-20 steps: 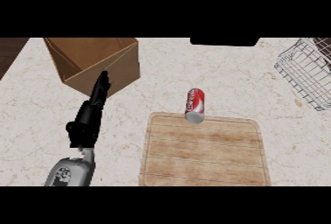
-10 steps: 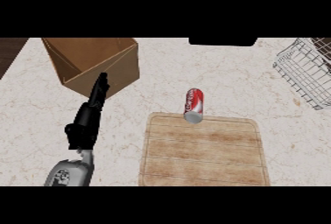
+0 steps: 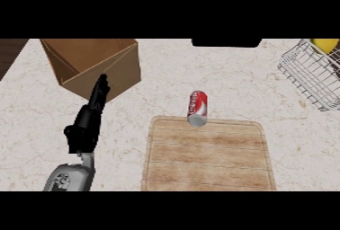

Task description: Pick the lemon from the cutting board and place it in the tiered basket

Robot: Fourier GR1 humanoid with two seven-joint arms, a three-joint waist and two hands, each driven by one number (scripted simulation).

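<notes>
One hand [image 3: 90,117] shows, the left, to the left of the board [image 3: 208,155] and clear of it. Its fingers run straight up the counter [image 3: 252,76], relaxed and holding nothing, their tips overlapping the near wall of the box [image 3: 93,63] that stands up and left of the board. It looks at rest, not reaching. The right hand is nowhere in view.

Outward from there, a can [image 3: 197,108] lies on its side at the board's far edge, its silver end over the wood and its red body on the counter beyond. The board carries nothing else. Far up and right of the board, cut by the view's edge, stands the wire basket [image 3: 309,78], and a yellow shape [image 3: 325,44] sits at its top corner. That is probably the lemon, already in or on the basket, though too little of it shows to be sure, or to say which tier it is on.

So the task looks done or nearly so, and the risks are mostly those of tidying up. If the lemon sits near the rim and not down in a tier, it could roll out at a nudge of the basket. If the right hand is beside the basket out of sight, pulling it back carelessly could catch the wire. The can may roll if the board is jogged, and the left fingers are near enough to the box to bump it if that arm moves.
</notes>
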